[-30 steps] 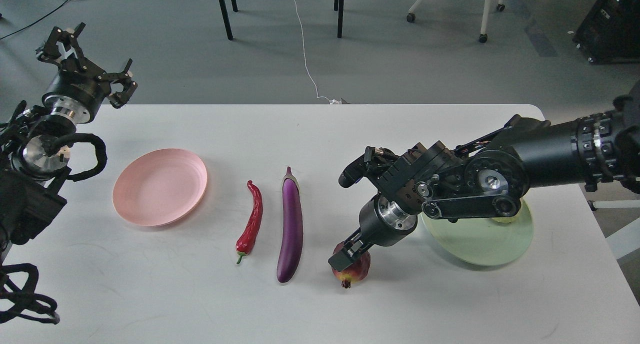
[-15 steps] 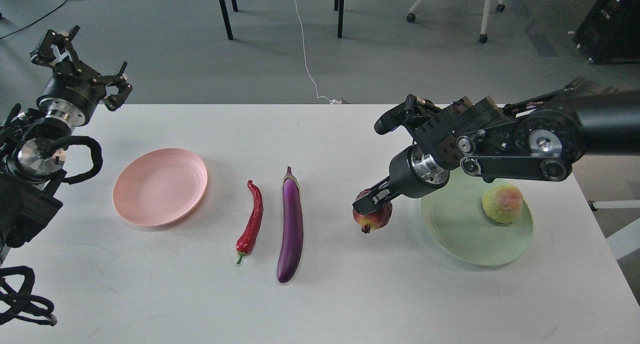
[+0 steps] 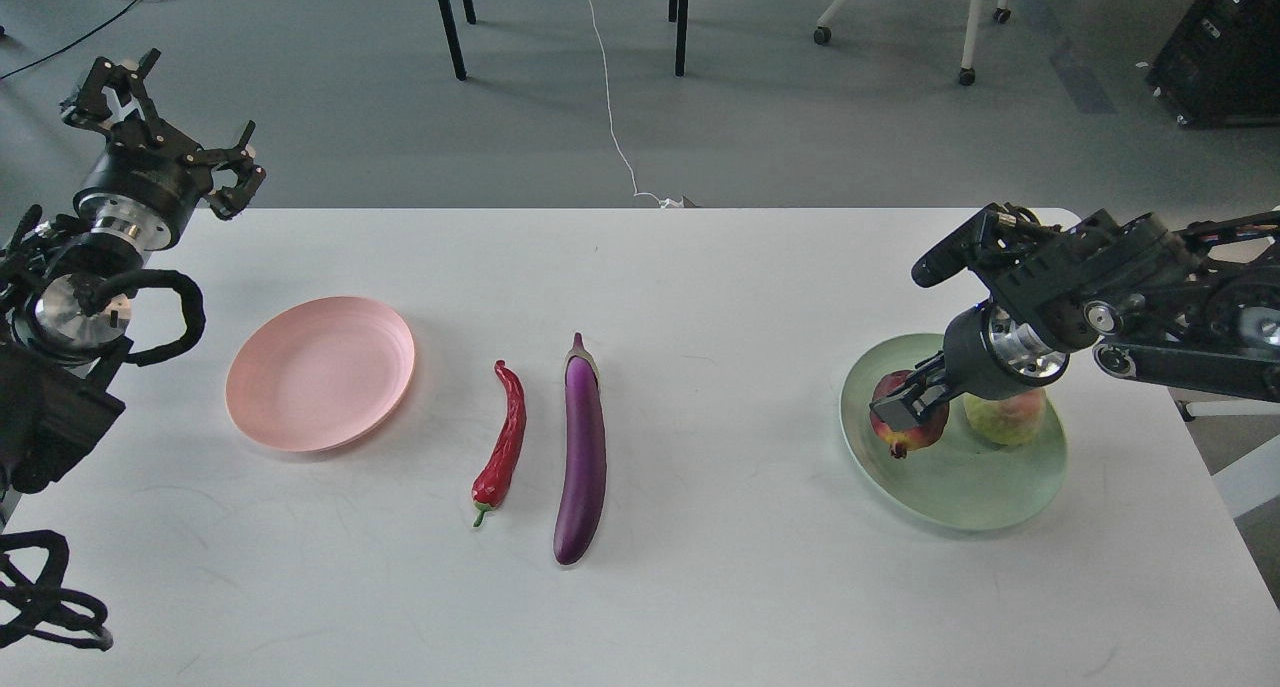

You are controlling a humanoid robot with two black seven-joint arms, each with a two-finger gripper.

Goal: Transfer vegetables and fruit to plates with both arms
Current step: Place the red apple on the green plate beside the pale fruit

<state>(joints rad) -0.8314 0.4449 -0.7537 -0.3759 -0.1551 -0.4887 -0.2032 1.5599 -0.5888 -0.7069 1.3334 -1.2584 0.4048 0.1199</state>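
My right gripper (image 3: 908,404) is shut on the dark red pomegranate-like fruit (image 3: 910,431) and holds it over the left part of the mint green plate (image 3: 950,487). The yellow-green fruit (image 3: 1005,419) lies on that plate, partly behind my right wrist. The purple eggplant (image 3: 583,452) and the red chili (image 3: 503,444) lie side by side at the table's middle. The pink plate (image 3: 320,373) stands bare at the left. My left gripper (image 3: 165,112) is open and held high beyond the table's back left corner.
The white table (image 3: 700,587) carries all these things. Beyond its far edge are table legs (image 3: 447,22), a white cable (image 3: 610,107) on the floor and a wheeled chair base (image 3: 900,17).
My right gripper lifted the dark red fruit off the table by the eggplant and carried it right, over the green plate. My left arm stayed almost still.
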